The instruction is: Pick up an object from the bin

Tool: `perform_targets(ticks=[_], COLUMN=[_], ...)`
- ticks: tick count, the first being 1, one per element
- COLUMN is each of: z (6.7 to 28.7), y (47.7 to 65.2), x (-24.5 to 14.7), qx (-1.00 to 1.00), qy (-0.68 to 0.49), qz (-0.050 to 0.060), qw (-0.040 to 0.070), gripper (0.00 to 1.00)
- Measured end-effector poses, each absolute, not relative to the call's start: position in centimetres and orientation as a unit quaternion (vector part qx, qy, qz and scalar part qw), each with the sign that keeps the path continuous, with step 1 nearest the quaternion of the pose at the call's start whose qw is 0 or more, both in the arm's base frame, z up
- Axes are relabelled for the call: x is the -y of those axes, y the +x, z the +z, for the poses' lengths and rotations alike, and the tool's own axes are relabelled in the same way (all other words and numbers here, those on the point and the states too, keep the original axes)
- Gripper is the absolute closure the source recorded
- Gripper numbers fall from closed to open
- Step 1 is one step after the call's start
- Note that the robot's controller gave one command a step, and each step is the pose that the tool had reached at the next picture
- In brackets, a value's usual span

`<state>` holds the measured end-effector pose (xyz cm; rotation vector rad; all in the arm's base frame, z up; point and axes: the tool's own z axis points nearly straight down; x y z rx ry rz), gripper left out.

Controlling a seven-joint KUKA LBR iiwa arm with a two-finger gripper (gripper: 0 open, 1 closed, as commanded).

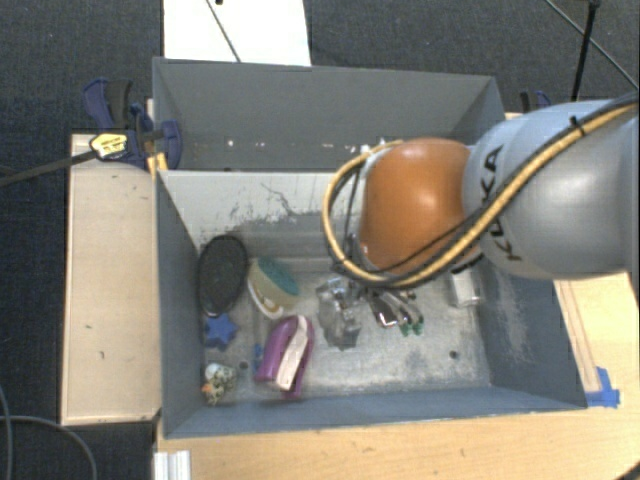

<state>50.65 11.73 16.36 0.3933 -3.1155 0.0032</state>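
My gripper (340, 320) hangs below the arm's orange cover, low over the middle of the bin floor. Just to its left lies a purple and white oblong thing (283, 353), tilted. A cream and teal cup-like thing (270, 283) sits up and left of the gripper. To the gripper's right rests a small metal piece with green bits (399, 316). I see nothing held in the gripper.
A black oval thing (222, 271) lies by the left wall, with a blue star-shaped piece (218, 330) below it and a small many-coloured thing (217, 383) in the front left corner. A pale grey block (464, 288) sits at the right, partly under the arm.
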Motion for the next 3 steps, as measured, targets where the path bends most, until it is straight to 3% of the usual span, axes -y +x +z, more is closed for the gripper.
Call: perform_targets(ticks=[1, 2, 3], z=[14.8, 16.7, 16.6], y=[57.4, 55.4, 55.4], x=[-23.1, -16.1, -16.4], qx=[0.986, 0.994, 0.993], qy=[0.164, 0.113, 0.114], qz=[-0.002, 0.001, -0.001], qw=[-0.004, -0.001, -0.001], gripper=[1.0, 1.0, 0.0])
